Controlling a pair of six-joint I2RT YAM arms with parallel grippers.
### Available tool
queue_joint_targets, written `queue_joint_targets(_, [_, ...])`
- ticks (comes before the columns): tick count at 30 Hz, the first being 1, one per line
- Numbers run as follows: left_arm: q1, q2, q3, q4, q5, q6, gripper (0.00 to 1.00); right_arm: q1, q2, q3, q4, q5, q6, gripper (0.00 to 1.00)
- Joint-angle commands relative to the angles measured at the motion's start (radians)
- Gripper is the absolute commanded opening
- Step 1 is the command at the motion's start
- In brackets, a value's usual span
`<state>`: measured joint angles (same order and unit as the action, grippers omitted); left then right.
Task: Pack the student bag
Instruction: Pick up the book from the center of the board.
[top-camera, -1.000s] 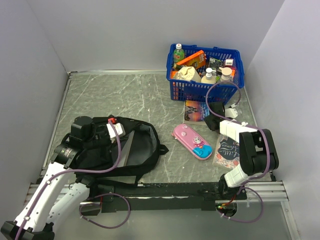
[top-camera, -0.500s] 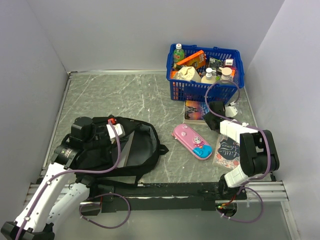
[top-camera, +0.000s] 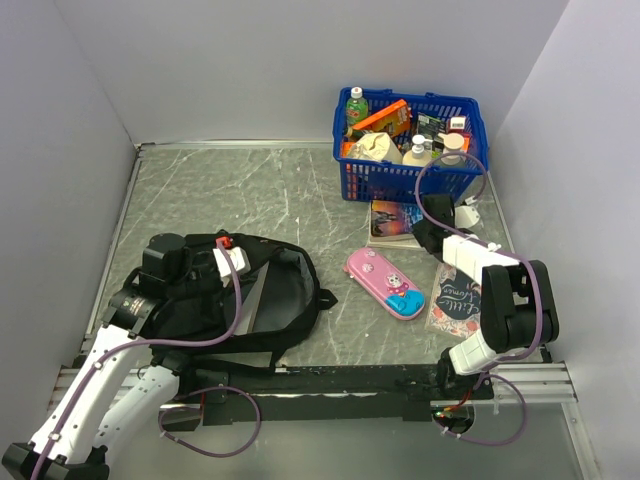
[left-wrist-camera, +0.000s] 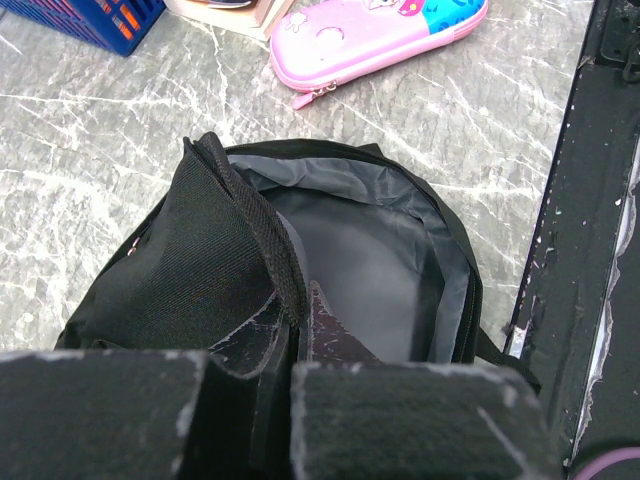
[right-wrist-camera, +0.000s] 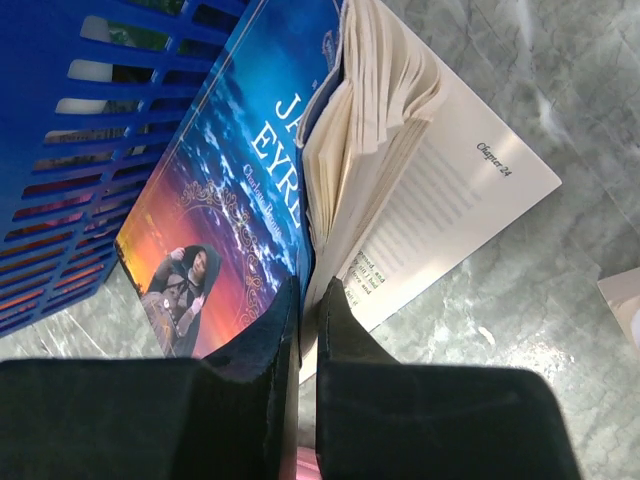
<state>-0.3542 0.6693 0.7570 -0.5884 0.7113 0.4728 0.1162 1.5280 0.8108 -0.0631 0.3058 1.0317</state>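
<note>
Both grippers are closed: the left gripper (left-wrist-camera: 290, 350) on the open rim of the student bag (left-wrist-camera: 200, 270), laid at the near-left edge of the table (top-camera: 230, 190) with bare marble behind; the right gripper (right-wrist-camera: 305, 305) on the cover of a book (right-wrist-camera: 215, 170), just beside the wall of the blue basket (top-camera: 390, 180).

White arms (top-camera: 90, 395), purple cables (top-camera: 237, 295), black left hand (left-wrist-camera: 285, 365)
</note>
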Motion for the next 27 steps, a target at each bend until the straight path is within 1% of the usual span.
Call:
queue_joint_targets(1, [-0.002,-0.013,0.008,0.041,0.028,-0.005,0.01,-0.015,-0.005,0.050,0.143,-0.007,0.007,0.00])
queue_joint_targets(6, [-0.002,-0.027,0.005,0.024,0.025,0.003,0.01,-0.006,-0.041,0.022,0.175,-0.028,-0.011,0.00])
queue_joint_targets(9, [-0.002,-0.036,-0.001,0.027,0.024,0.000,0.01,0.042,-0.100,0.036,0.161,-0.007,-0.056,0.00])
queue_joint_targets(14, [-0.002,-0.039,0.001,0.053,0.011,-0.031,0.01,0.117,-0.238,0.117,0.143,-0.013,-0.133,0.00])
queue_joint_targets(18, [0.000,-0.048,-0.001,0.067,-0.007,-0.046,0.01,0.200,-0.313,0.189,0.103,-0.017,-0.194,0.00])
queue_joint_targets(20, [0.000,-0.054,-0.002,0.070,-0.012,-0.049,0.01,0.226,-0.362,0.211,0.109,-0.005,-0.238,0.00])
queue_joint_targets(24, [0.000,-0.066,-0.007,0.078,-0.018,-0.063,0.01,0.257,-0.414,0.261,0.102,-0.059,-0.289,0.00])
queue_joint_targets(27, [0.003,-0.077,-0.008,0.088,-0.030,-0.079,0.01,0.261,-0.422,0.361,0.068,-0.170,-0.320,0.00])
